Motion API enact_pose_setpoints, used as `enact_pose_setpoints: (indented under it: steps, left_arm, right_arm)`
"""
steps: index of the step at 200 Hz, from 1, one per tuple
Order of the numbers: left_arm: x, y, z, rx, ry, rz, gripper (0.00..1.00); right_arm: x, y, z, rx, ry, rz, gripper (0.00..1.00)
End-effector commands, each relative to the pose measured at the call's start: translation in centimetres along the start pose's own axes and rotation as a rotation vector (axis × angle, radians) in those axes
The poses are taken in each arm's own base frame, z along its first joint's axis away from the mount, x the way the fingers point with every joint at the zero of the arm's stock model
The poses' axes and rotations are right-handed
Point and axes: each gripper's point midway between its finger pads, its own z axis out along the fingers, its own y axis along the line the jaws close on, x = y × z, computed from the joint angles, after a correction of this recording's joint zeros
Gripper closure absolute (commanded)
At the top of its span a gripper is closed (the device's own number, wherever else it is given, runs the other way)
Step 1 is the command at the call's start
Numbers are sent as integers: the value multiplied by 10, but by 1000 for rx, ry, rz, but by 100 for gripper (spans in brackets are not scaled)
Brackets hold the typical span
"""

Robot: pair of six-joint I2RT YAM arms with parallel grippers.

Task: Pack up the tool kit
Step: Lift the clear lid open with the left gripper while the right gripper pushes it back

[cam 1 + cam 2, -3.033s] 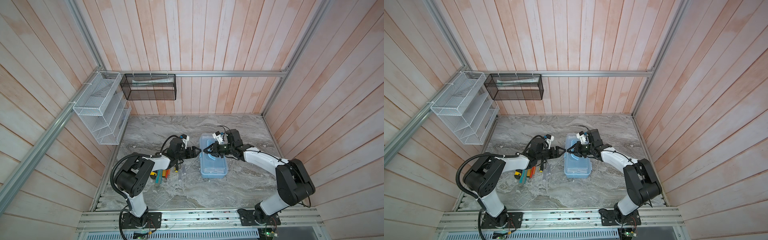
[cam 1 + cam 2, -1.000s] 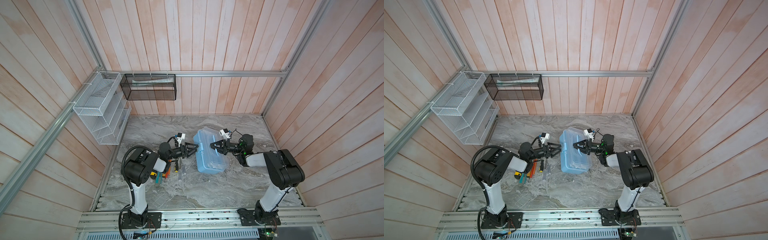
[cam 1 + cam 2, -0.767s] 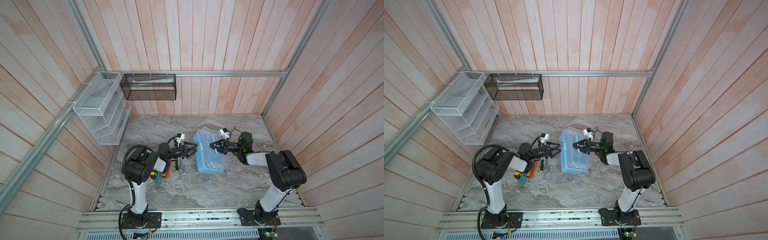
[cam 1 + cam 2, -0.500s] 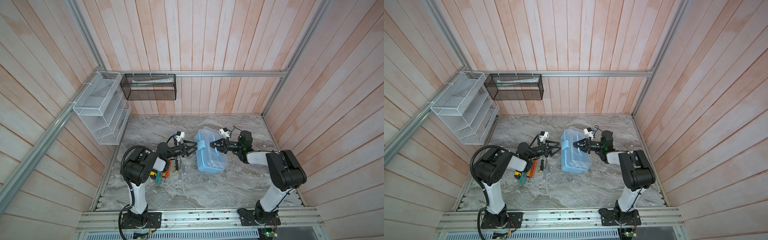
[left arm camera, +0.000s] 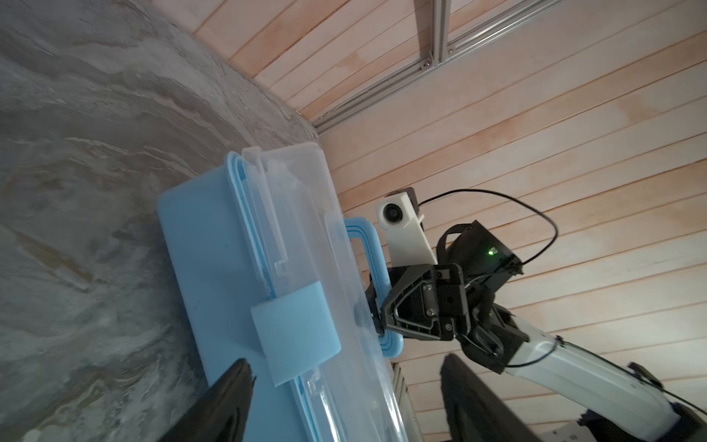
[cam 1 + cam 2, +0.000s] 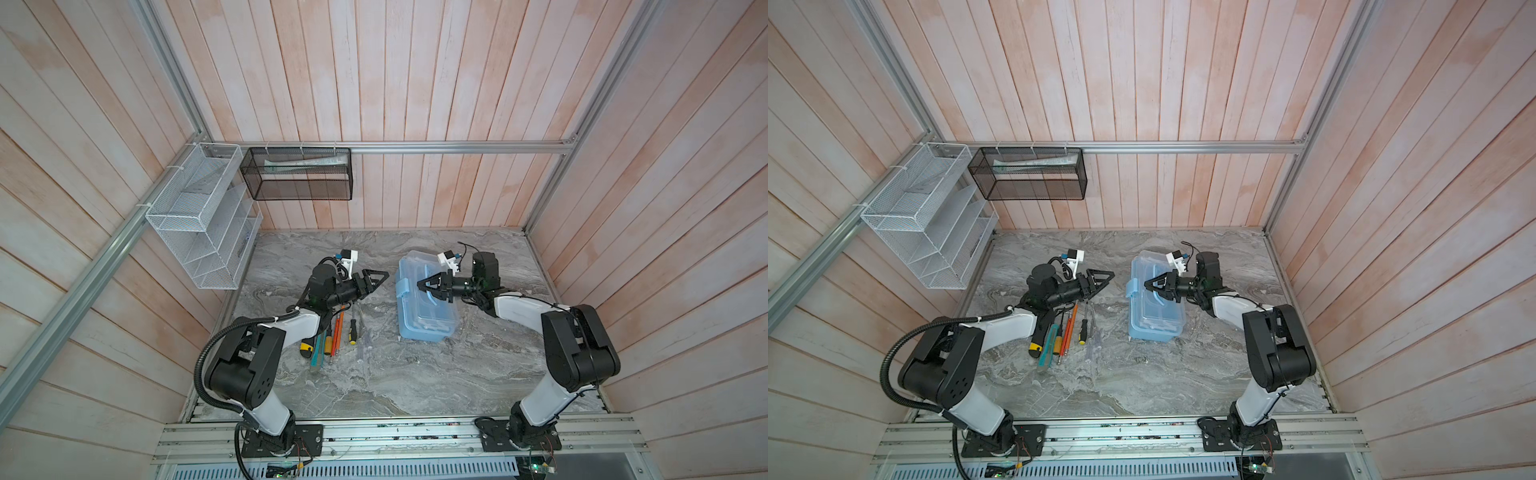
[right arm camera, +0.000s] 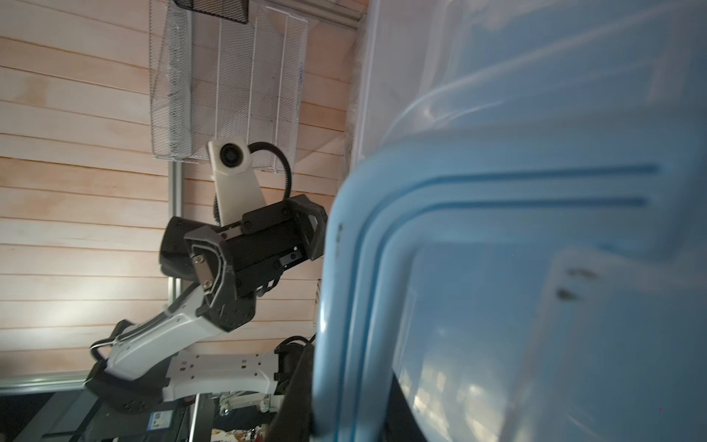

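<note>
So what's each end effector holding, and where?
Right end effector grips the blue toolbox by its carry handle; left end effector is open, empty.

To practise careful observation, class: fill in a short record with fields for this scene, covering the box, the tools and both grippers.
Box: blue toolbox, clear lid on, lifted a little off marble table
Tools: screwdrivers and others, lying on the table beside the box
Left gripper: open, empty, near the blue latch, not touching
Right gripper: shut on the box's handle
</note>
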Motion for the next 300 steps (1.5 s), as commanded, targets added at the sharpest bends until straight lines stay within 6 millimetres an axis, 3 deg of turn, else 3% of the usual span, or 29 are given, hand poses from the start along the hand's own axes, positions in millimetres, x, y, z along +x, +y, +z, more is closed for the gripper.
enact_pose_setpoints:
  steps: [1, 22, 39, 77, 110, 142, 251, 264, 287, 300]
  left_arm:
    - [12, 36, -4, -179, 34, 39, 20]
    - [17, 36, -1, -173, 46, 27, 20]
    - [16, 32, 1, -164, 49, 32, 20]
    - [13, 6, 10, -63, 60, 54, 17]
    - [14, -14, 19, 24, 85, 63, 11]
    - [15, -32, 28, 123, 110, 51, 11]
    - [24, -46, 57, 240, 167, 34, 11]
    - [23, -49, 59, 245, 168, 37, 11]
    - [19, -56, 61, 250, 163, 47, 11]
    - [15, -61, 61, 252, 160, 55, 11]
  right_arm:
    - [8, -29, 15, 248, 30, -174, 100]
    - [6, -25, 15, 297, 22, -185, 100]
    - [2, -13, 9, 237, 4, -161, 100]
    - [2, 39, -7, -113, -5, -130, 100]
    - [11, 59, -17, -253, 29, -108, 100]
    - [21, 64, -20, -303, 61, -82, 100]
    - [34, 51, -11, -278, 96, -59, 100]
    - [30, 46, -10, -230, 82, -80, 80]
    - [21, 43, -14, -149, 37, -121, 53]
    - [15, 46, -20, -123, 3, -141, 44]
